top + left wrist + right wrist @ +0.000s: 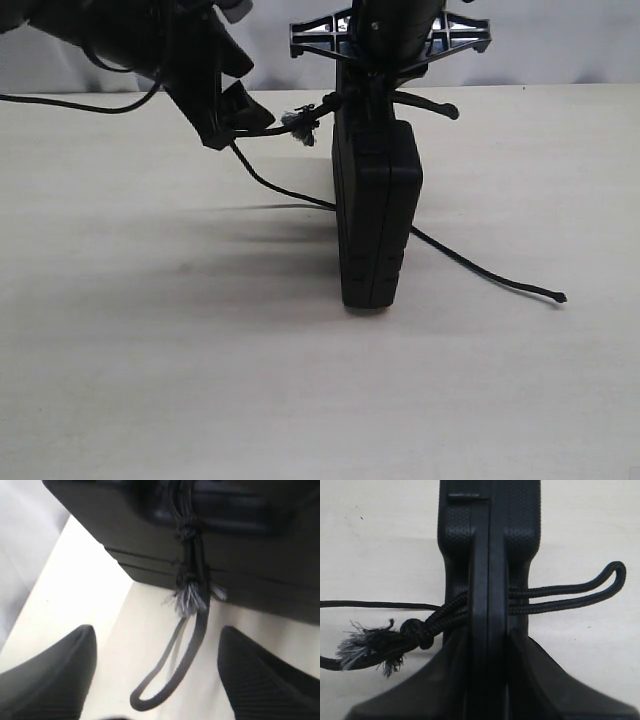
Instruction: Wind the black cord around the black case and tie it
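1. The black case (378, 215) stands on 1 narrow edge near the middle of the table (150, 400). Upright like this, both faces are free for wrapping.
2. The black cord (470, 262) crosses the case's top, apparently through the handle slot. Its frayed knot (298, 124) juts toward the table's left edge, and a doubled loop pokes out the other side. The long tail runs behind the case toward the right edge.
3. The right gripper (489, 665) clamps the case from above, 1 finger on each face, seemingly to steady it.
4. The left gripper (157, 680) hangs beside the knot with its jaws wide apart, holding nothing. A cord loop lies between them, probably the next grab.
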`<state>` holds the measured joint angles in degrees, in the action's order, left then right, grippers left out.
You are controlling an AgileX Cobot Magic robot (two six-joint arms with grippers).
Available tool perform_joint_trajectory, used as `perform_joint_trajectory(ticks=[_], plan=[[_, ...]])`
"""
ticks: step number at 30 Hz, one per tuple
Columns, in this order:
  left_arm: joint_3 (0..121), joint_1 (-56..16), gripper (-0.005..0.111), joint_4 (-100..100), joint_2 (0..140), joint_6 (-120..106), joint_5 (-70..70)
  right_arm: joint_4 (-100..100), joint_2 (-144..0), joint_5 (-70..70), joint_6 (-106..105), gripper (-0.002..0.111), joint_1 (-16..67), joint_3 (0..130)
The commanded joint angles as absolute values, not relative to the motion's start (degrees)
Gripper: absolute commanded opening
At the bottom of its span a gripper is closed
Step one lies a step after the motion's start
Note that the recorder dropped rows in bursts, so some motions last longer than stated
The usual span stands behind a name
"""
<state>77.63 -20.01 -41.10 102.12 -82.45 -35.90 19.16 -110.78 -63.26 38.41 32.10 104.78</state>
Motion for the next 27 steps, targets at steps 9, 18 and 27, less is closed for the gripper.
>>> perform_joint_trajectory(ticks=[9, 18, 27], plan=[[78.0, -20.3, 0.065, -42.7, 108.4, -90.0, -31.0, 20.6, -110.3, -61.4, 38.2, 0.004, 32.0, 105.2], [78.0, -20.3, 0.064, -53.3, 109.3, -94.3, -28.1, 20.6, -110.3, -61.4, 38.2, 0.004, 32.0, 105.2], [78.0, -20.4, 0.021, -58.0, 111.5, -94.9, -30.1, 20.6, -110.3, -61.4, 38.2, 0.004, 32.0, 105.2]])
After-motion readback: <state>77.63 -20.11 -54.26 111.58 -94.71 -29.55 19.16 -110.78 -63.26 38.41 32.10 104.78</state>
